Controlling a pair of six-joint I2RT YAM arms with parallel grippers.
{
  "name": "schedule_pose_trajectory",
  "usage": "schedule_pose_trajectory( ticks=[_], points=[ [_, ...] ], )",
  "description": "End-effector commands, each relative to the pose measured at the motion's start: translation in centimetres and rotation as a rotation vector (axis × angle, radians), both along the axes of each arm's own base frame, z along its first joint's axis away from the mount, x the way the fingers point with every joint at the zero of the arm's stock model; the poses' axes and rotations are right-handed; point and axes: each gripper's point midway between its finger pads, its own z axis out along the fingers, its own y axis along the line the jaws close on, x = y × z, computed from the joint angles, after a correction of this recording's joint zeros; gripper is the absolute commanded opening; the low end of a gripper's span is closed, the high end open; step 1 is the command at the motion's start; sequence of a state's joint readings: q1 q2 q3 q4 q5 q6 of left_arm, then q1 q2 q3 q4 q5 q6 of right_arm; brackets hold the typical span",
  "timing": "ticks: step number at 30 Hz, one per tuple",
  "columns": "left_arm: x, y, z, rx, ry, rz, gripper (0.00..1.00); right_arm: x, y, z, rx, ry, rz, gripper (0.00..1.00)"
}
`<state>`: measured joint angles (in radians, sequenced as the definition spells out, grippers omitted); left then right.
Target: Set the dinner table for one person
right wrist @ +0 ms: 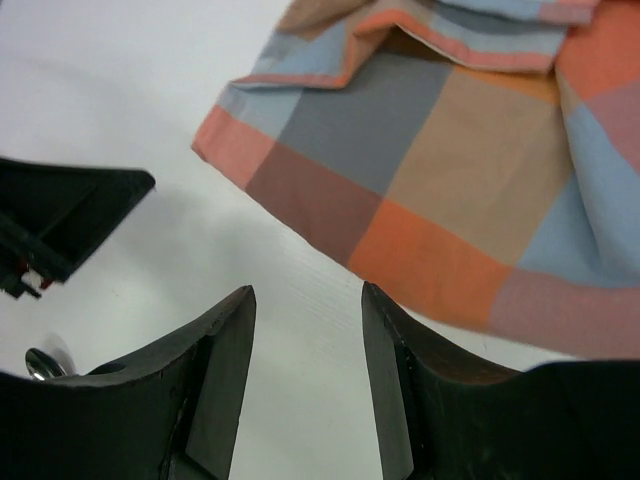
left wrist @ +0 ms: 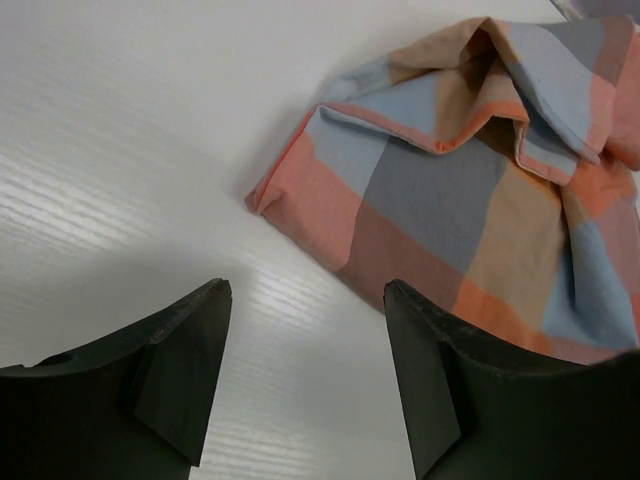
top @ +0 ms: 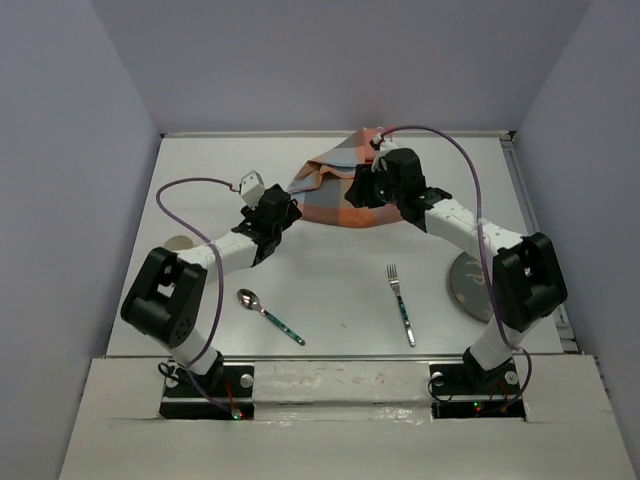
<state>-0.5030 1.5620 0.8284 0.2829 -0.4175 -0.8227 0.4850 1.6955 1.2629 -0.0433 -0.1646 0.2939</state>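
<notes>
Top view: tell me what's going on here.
A robot is setting the table for one. The checked cloth lies crumpled at the far side, not yet spread. The left gripper and the right gripper are both at its near edge, open and holding nothing. A spoon, a fork and a plate lie nearer the robot, untouched.

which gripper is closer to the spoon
Left. The left gripper is just beyond the spoon, on the spoon's side of the table. The right gripper is much farther off, at the near edge of the checked cloth.
</notes>
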Motion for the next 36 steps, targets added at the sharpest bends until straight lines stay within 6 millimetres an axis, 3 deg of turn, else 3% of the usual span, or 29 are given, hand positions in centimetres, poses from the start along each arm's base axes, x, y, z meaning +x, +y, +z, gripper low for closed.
schedule_pose_trajectory(
  ticks=[1, 3, 7, 10, 11, 12, 19, 21, 26, 27, 28, 30, 31, 33, 36],
  points=[
    [3.6, 0.4, 0.4, 0.006, -0.048, 0.136, 0.72, -0.1, -1.4, 3.2, 0.086, -0.076, -0.059, 0.52],
    [4.5, 0.0, 0.1, 0.006, -0.040, 0.140, 0.70, -0.2, -2.0, 4.1, 0.092, -0.096, -0.072, 0.52],
    [5.6, 0.2, -2.6, 0.014, 0.013, 0.162, 0.66, 0.0, -3.4, 4.7, 0.090, -0.112, -0.108, 0.52],
    [6.0, 0.5, -3.5, 0.004, 0.034, 0.175, 0.66, 0.5, -5.6, 4.4, 0.103, -0.096, -0.164, 0.52],
    [6.1, 0.5, -3.6, 0.004, 0.034, 0.175, 0.65, 0.3, -5.6, 4.2, 0.112, -0.089, -0.161, 0.52],
    [6.4, 0.8, -3.6, 0.008, 0.034, 0.184, 0.63, 0.7, -7.2, 4.0, 0.126, -0.079, -0.194, 0.52],
    [7.3, 0.3, -5.0, 0.029, 0.059, 0.178, 0.59, 0.9, -10.0, 3.7, 0.154, -0.073, -0.266, 0.52],
    [7.4, 0.3, -5.3, 0.033, 0.065, 0.177, 0.57, 1.1, -11.1, 3.0, 0.151, -0.060, -0.304, 0.52],
    [7.5, 0.5, -5.7, 0.032, 0.063, 0.174, 0.43, 1.9, -17.2, -0.5, 0.129, 0.006, -0.509, 0.54],
    [7.6, 0.6, -5.7, 0.029, 0.058, 0.172, 0.31, 2.2, -19.1, -1.4, 0.127, 0.022, -0.573, 0.55],
    [7.6, 0.7, -5.5, 0.027, 0.053, 0.170, 0.26, 2.1, -20.0, -2.3, 0.119, 0.040, -0.600, 0.55],
    [7.5, 0.9, -5.9, 0.031, 0.059, 0.159, 0.12, 2.4, -21.6, -3.4, 0.104, 0.058, -0.653, 0.57],
    [7.6, 1.1, -5.7, 0.032, 0.053, 0.157, 0.08, 2.5, -22.1, -4.8, 0.088, 0.091, -0.664, 0.58],
    [7.5, 1.4, -5.8, 0.046, 0.057, 0.144, 0.00, 3.0, -22.9, -5.7, 0.085, 0.111, -0.686, 0.61],
    [7.2, 1.5, -5.5, 0.057, 0.044, 0.123, 0.00, 3.9, -23.8, -7.8, 0.050, 0.147, -0.742, 0.60]
  ],
)
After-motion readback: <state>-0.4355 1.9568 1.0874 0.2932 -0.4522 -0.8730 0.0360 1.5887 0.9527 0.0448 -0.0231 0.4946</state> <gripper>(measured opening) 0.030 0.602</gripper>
